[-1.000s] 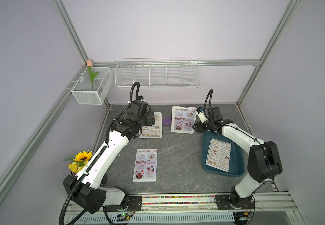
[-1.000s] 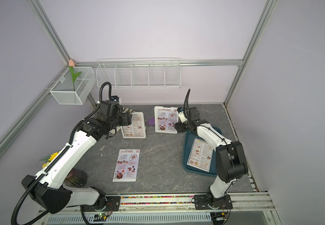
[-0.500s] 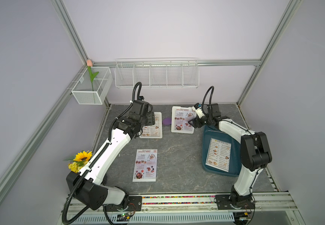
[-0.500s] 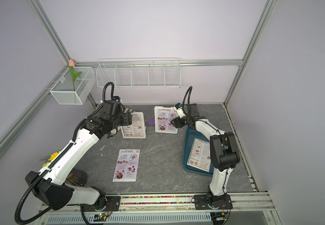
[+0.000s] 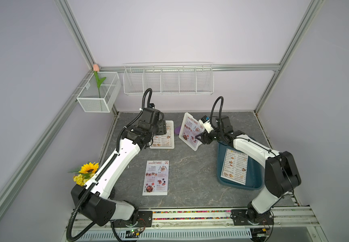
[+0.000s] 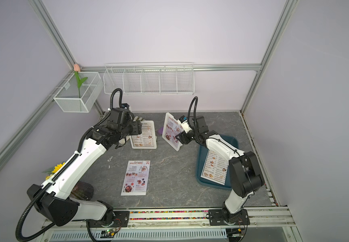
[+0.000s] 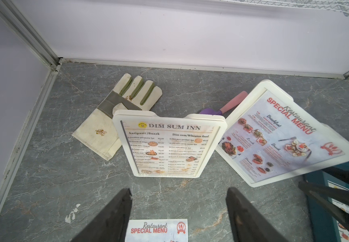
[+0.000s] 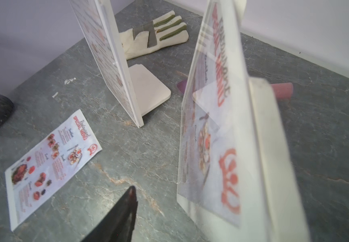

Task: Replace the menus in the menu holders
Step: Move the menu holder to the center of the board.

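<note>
- Near the middle of the table's back part, the right gripper point(image 5: 199, 138) has its black jaws at the side edge of a white plastic menu holder with rounded corners point(image 7: 274, 86). I cannot tell whether they are clamped on it or only around it.
- That holder carries a pinkish "SPECIAL MENU" sheet with red food photos point(image 7: 278, 138). It stands towards the back of the grey marbled tabletop point(image 5: 190, 167), just beside the dark teal rectangular tray point(image 5: 254, 176).
- Its long axis rises from the table with the title edge uppermost. Its face is swung towards the left arm's side, not straight forward, and blur hides whether the foot is lifted.
- The left gripper point(image 7: 178, 189) hovers empty, fingers wide apart, before the matching white holder point(image 7: 169, 116). This holder faces squarely forward and shows a white "DIM SUM INN" sheet with black text point(image 7: 167, 148).
- One swap looks done: a second pinkish sheet point(image 5: 156, 177) lies loose and flat nearer the front.
- What appears left is to take out the pinkish sheet and put in the white sheet waiting in the tray point(image 5: 234, 166).
</note>
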